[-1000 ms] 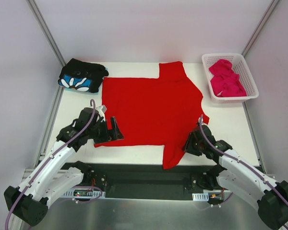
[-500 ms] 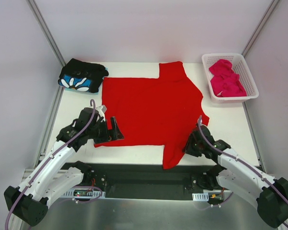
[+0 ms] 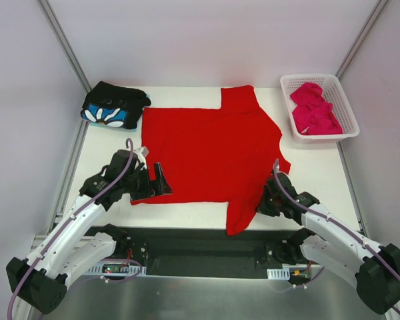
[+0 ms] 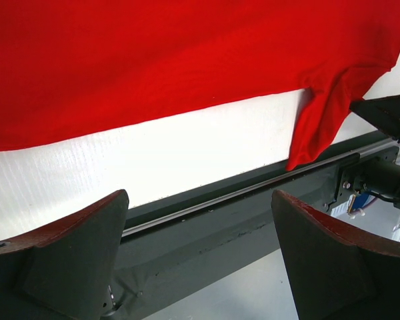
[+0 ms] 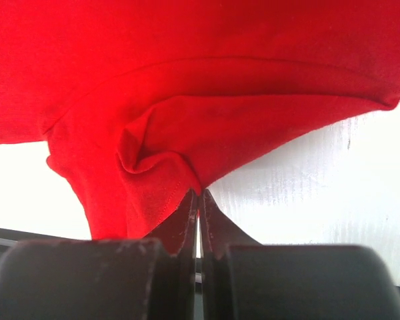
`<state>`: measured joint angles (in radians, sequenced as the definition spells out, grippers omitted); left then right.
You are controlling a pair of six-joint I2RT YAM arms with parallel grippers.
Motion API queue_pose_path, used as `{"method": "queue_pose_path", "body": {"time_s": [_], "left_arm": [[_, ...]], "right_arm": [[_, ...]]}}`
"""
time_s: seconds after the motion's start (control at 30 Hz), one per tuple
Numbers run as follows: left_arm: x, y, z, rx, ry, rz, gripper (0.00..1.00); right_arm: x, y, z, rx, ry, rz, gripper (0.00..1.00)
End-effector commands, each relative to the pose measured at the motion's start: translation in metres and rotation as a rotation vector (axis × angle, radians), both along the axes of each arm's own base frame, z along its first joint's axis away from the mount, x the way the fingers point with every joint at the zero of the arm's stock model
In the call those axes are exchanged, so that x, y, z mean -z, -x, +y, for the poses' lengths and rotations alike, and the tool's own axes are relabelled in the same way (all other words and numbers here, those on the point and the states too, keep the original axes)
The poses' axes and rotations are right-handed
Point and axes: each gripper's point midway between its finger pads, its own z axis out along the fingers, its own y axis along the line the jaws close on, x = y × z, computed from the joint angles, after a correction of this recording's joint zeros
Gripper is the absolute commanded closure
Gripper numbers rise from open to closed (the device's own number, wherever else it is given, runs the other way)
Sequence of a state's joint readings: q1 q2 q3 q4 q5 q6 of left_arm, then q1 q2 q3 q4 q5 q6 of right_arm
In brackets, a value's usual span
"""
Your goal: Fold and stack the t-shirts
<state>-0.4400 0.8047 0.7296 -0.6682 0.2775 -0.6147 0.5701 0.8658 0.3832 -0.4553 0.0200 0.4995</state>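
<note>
At the table [image 3: 187, 215] edge, right hand [image 5: 199, 194] pinches red t-shirt [image 3: 207, 147].

Spread, folded, bunched
Red shirt [image 3: 210, 153] flat at centre; black floral shirt [image 3: 113, 107] far left; magenta shirt [image 3: 313, 110] far right.

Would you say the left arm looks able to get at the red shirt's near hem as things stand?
Probably yes: the left pincer sits open right beside the red shirt, at its near-left corner, and nothing lies between them.
</note>
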Motion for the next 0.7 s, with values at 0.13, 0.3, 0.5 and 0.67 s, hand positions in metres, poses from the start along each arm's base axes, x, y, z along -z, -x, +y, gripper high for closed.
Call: {"method": "queue_pose_path", "body": {"time_s": [0.13,0.3,0.5,0.67], "left_arm": [[0.013,-0.001,0.001,-0.022,-0.021,0.018,0.11],[0.022,-0.001,-0.001,-0.030,-0.023,0.044,0.11],[0.027,0.000,-0.001,-0.030,-0.024,0.045,0.11],[0.028,0.000,-0.002,-0.027,-0.025,0.051,0.11]], "right_arm": [[-0.059,-0.026,0.010,-0.042,-0.012,-0.114,0.99],[-0.079,-0.035,0.017,-0.080,0.006,-0.111,0.99],[-0.077,-0.036,0.029,-0.108,-0.020,-0.061,0.99],[-0.065,-0.028,0.037,-0.117,-0.041,-0.017,0.99]]}}
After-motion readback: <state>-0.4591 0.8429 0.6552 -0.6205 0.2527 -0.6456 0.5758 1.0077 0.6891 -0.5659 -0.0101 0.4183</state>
